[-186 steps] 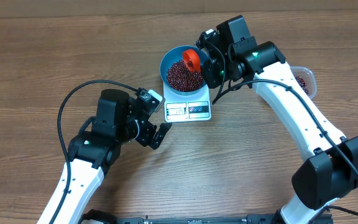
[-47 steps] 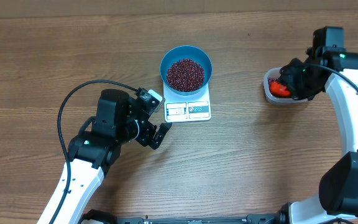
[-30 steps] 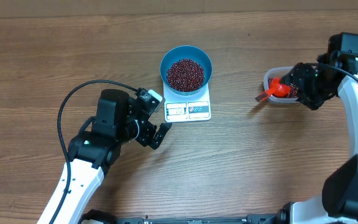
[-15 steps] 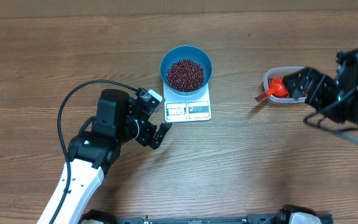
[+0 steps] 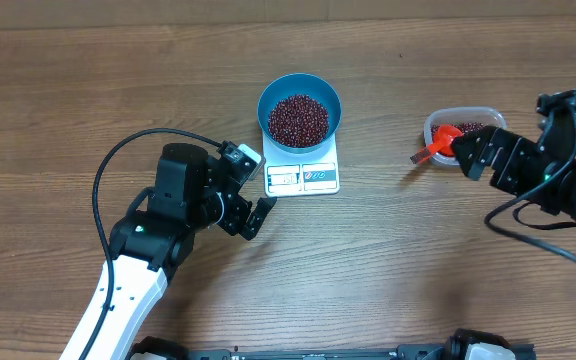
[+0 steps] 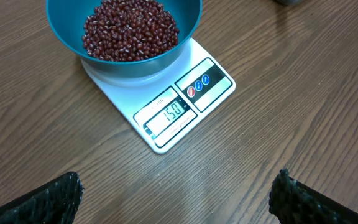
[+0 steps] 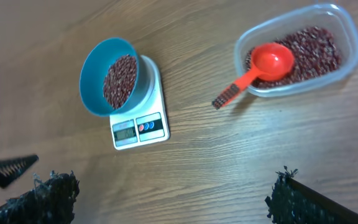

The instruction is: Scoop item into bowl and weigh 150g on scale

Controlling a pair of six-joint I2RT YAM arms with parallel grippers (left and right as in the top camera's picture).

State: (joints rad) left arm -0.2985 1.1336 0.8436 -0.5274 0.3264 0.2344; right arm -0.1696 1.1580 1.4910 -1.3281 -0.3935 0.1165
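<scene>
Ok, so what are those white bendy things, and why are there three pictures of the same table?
Those are two robot arms. Each ends in a pincer with two fingers, like a hand. One picture looks down from above. The other two come from a little camera on each wrist, so the dark tips at the bottom are the pincer's own fingers. On the wooden table, a blue bowl full of small red-brown beans sits on a white scale, whose display reads 150. On the robot's right, a clear container holds more beans and a red scoop, its handle poking over the rim. The left pincer is open near the scale, and the right pincer is open near the container. Neither holds anything.
</scene>
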